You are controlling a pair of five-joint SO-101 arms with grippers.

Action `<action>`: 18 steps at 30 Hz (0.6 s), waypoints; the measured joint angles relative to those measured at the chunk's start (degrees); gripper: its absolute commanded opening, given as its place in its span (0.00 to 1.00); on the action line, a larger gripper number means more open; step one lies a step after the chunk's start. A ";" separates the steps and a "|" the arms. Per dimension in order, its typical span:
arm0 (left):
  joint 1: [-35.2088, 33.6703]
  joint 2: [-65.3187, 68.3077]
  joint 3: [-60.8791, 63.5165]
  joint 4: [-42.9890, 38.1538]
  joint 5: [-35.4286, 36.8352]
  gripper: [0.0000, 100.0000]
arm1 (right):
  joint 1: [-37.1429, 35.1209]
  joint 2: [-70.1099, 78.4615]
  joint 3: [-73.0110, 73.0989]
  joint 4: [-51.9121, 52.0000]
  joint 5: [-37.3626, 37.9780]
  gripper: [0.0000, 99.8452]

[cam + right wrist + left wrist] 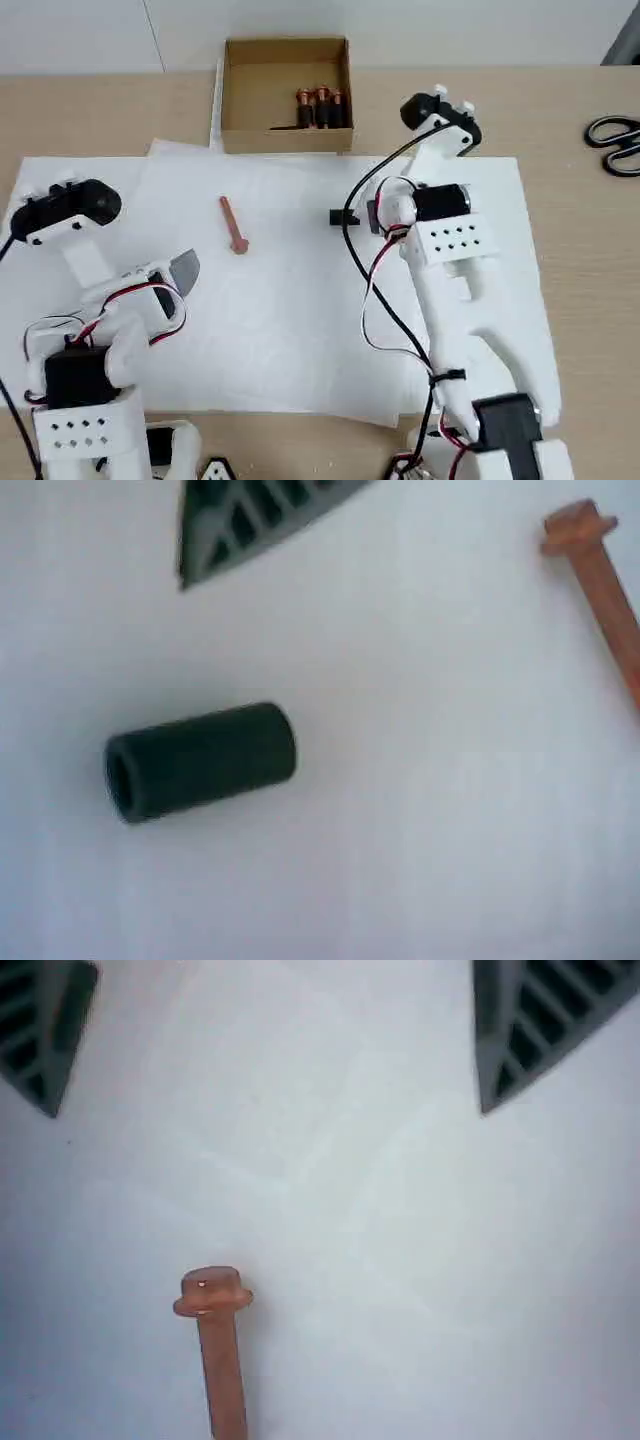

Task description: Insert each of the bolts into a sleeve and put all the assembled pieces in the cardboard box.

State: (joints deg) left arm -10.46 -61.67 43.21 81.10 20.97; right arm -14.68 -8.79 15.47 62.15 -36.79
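The bolt (233,225) lies on the white sheet (300,340), running near-to-far, head nearer, just beyond the wide-open left claw (268,1110). The sleeve (343,216) sits just left of the right claw (365,215), whose spread I can't tell.

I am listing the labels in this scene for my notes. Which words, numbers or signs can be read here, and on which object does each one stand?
None can be read: no print shows on the cardboard box, the bolt, the sleeve or the white sheet.
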 measured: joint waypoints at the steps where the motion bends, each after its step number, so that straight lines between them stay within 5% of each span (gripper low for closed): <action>1: 0.00 0.00 0.00 0.00 0.00 0.25 | -0.09 1.05 0.00 -1.05 -1.05 0.17; 18: 0.00 0.00 0.09 0.00 0.00 0.25 | -8.35 18.81 0.00 -21.36 -12.13 0.17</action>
State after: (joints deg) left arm -10.46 -61.67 43.30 81.10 20.97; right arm -23.03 10.02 15.47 40.79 -48.92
